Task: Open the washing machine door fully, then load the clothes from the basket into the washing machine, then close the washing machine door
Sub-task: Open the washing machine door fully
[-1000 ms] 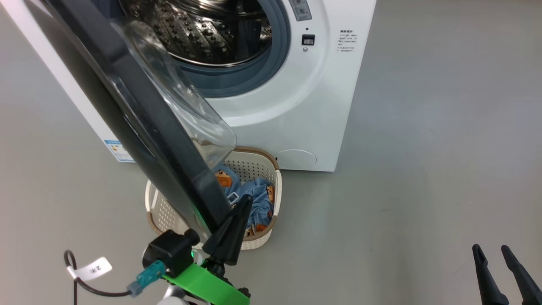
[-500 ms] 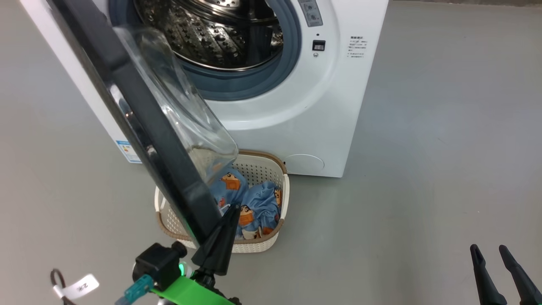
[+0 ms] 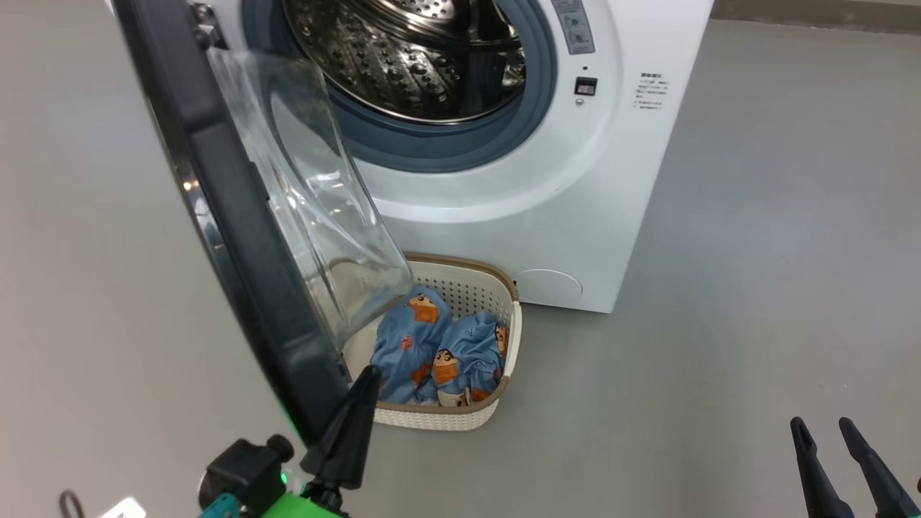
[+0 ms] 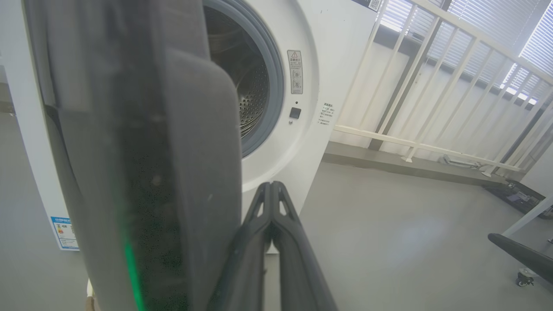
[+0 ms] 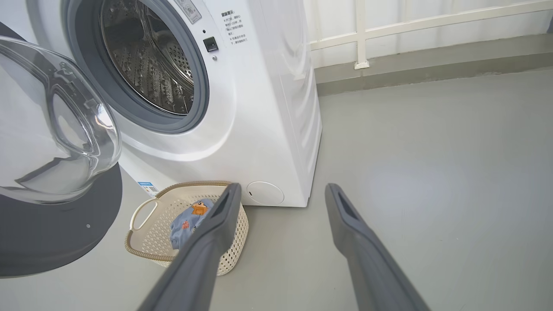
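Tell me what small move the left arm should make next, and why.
Probably push the washing machine door leftward with the shut left gripper beside its inner rim: the door is only partly open, and the clothes lie in the basket.

Black tapered fingers (image 3: 344,440), green bracket (image 3: 296,505), teal connector (image 3: 218,508), black block (image 3: 243,471)

Beside the washing machine door (image 4: 142,172), fingers (image 4: 252,235) pressed together; washing machine (image 4: 302,147) beyond.

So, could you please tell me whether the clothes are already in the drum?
No, the clothes lie in the basket in front of the washing machine.
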You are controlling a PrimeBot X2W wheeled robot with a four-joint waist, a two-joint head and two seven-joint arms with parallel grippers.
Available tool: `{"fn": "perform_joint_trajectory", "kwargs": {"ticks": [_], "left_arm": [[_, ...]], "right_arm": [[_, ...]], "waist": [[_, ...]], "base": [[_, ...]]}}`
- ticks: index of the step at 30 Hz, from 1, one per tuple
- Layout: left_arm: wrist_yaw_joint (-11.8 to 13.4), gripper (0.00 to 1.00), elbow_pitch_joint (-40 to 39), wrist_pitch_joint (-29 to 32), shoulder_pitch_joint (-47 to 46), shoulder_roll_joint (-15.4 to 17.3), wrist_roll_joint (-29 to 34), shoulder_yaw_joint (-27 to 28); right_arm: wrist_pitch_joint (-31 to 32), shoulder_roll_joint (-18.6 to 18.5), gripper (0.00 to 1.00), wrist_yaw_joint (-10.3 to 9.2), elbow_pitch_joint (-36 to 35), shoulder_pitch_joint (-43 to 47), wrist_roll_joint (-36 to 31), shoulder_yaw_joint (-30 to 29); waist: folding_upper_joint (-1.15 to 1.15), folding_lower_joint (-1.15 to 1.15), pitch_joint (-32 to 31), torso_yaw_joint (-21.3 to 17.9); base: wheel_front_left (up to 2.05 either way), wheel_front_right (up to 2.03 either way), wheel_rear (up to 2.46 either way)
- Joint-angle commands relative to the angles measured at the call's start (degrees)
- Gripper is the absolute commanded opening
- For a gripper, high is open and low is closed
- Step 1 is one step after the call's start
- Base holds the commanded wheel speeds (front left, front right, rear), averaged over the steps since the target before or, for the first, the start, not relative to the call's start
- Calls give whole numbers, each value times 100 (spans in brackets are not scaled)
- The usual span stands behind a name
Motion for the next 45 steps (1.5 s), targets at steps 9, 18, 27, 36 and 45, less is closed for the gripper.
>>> {"fn": "perform_joint_trajectory", "kwargs": {"ticks": [9, 18, 27, 36, 45], "left_arm": [[310, 0, -366, -36, 327, 164, 210, 831], [444, 0, -536, -36, 524, 164, 453, 1609], [341, 0, -559, -36, 457, 164, 627, 2413], [150, 0, -181, -36, -68, 225, 880, 3324], [37, 0, 470, -36, -834, 436, 1086, 4085]], "right_arm": [[-69, -166, 100, 17, -141, -73, 40, 153], [-69, -134, 100, 17, -158, -80, 39, 140], [-69, -118, 100, 17, -176, -98, 46, 157], [-69, -165, 100, 17, -194, -202, 65, 179], [-69, -241, 100, 17, -225, -322, 85, 195]], "waist": [[0, 0, -6, 280], [0, 0, 25, 433], [0, 0, 111, 502], [0, 0, 339, 526], [0, 0, 601, 549]], "base": [[0, 0, 0], [0, 0, 0], [0, 0, 0], [0, 0, 0], [0, 0, 0]]}}
